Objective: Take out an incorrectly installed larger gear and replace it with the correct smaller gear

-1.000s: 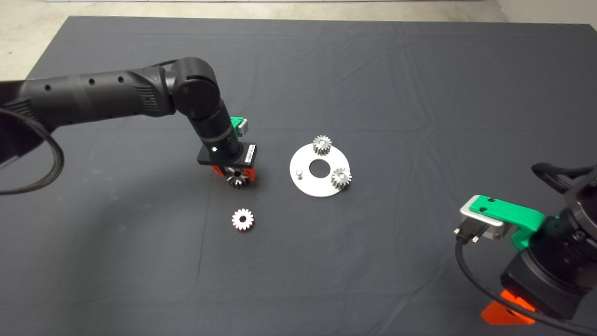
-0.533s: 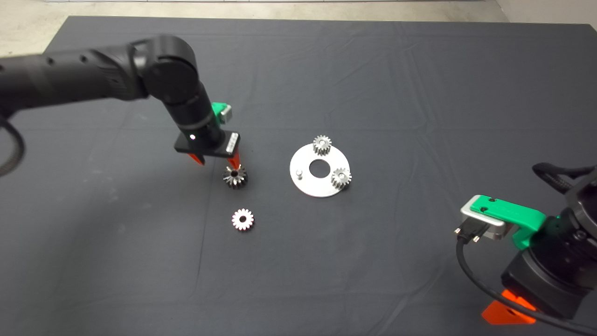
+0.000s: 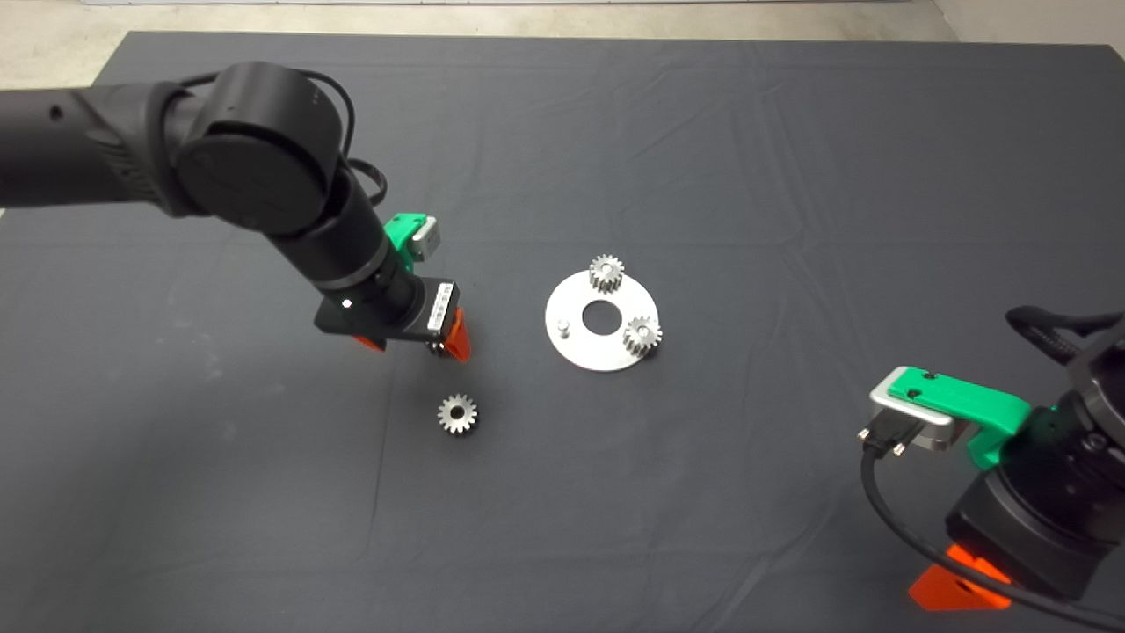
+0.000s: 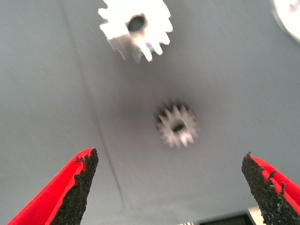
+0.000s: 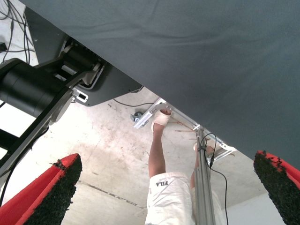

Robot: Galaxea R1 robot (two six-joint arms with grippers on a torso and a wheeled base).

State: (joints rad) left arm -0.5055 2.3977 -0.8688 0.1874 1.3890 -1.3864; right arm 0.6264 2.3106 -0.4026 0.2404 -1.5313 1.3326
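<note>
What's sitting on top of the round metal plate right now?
Two small gears sit on the plate, and one short pin stands bare beside the centre hole. Whatever holds them is hidden beneath them.

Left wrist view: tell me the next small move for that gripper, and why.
Probably lower the left gripper onto the smaller gear and close. The gripper is open, and that gear lies flat on the mat, nearly centred ahead of it. The larger gear is already off the round plate, whose peg stands bare.
</note>
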